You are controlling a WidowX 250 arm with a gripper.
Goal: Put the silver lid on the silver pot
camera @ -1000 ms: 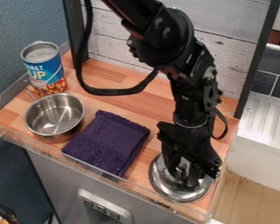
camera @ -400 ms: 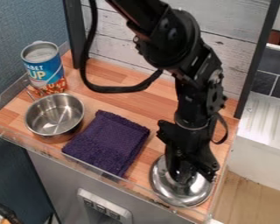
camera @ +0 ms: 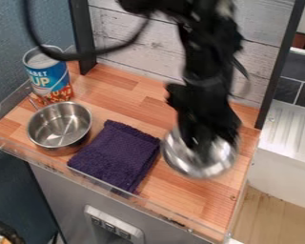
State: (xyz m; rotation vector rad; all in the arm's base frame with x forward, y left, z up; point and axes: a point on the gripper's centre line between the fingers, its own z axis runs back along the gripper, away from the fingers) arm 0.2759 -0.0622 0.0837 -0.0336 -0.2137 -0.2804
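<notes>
Guard: see-through strip (camera: 14, 101), running around the left end and along the front of the tabletop (camera: 133, 105).
Can: upright, blue label, (camera: 48, 76) at the back left corner, near the black post.
Cable: black loop (camera: 85, 55), crossing in front of the can's top from this angle.
Pot: the silver one (camera: 59, 126), sitting upright on the tabletop with its top open, just in front of the can. Handle points back toward the can, and the cloth is right beside it.
Cloth: dark purple, folded (camera: 116, 155), lying flat between the pot and the lid.
Switches: little row of them (camera: 110, 227) on the grey front below.
Lid: silver, shiny, kinda blurry (camera: 203, 159), up off the tabletop on the right side, well apart from the pot.
Tool: has hold of the lid from above (camera: 198, 142), closed on it; exact finger gap is too blurred to call.
Arm: black (camera: 209, 57), coming down from the top edge.
Sink: white ribbed unit (camera: 289, 133), far right, dark tiles behind it.
</notes>
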